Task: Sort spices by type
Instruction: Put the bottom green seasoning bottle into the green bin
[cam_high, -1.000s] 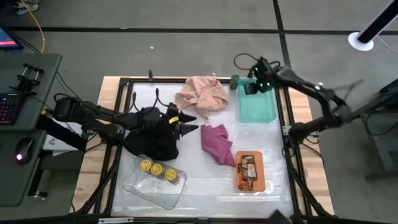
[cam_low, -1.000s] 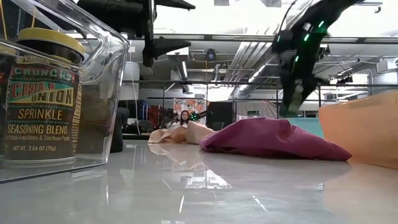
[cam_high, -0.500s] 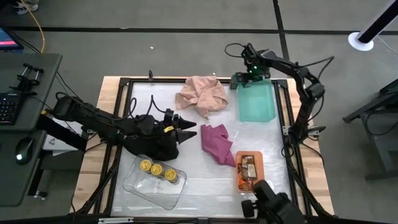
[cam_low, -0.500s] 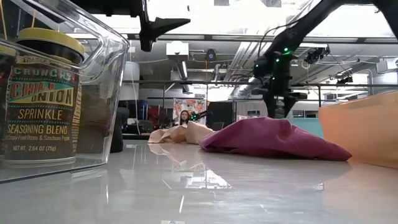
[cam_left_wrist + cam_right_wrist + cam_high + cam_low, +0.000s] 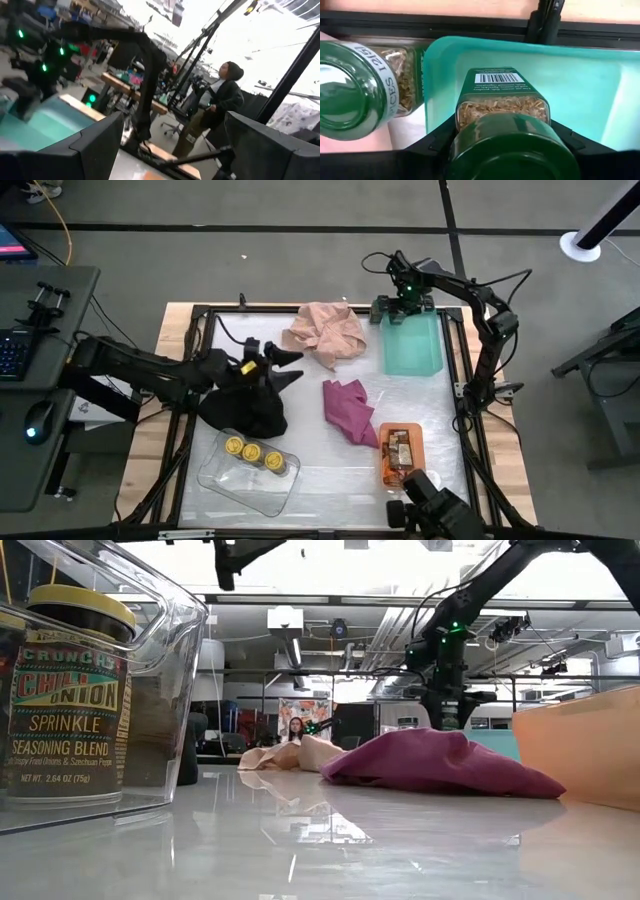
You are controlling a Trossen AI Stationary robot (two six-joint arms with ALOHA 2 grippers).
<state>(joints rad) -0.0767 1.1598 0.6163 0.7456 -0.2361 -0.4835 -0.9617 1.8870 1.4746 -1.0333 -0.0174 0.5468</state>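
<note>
Nearest, three yellow-lidded jars [image 5: 254, 452] sit in the clear tray [image 5: 215, 478] and two packets [image 5: 399, 452] in the orange tray [image 5: 384, 476]. The left claw [image 5: 292, 367] gapes empty above the black cloth [image 5: 245, 408]. At the far end the right claw [image 5: 402, 306] grips a green-lidded jar [image 5: 503, 112] by its lid end over the teal tray [image 5: 415, 352], a second green jar [image 5: 357, 92] standing just beside the tray; these look rigid, smooth, light and probably breakable, best pinched across the lid.

Glossy tabletop [image 5: 330, 840]; clear plastic tray [image 5: 170, 660]; soft magenta cloth [image 5: 430, 765] — seemingly matt.
</note>
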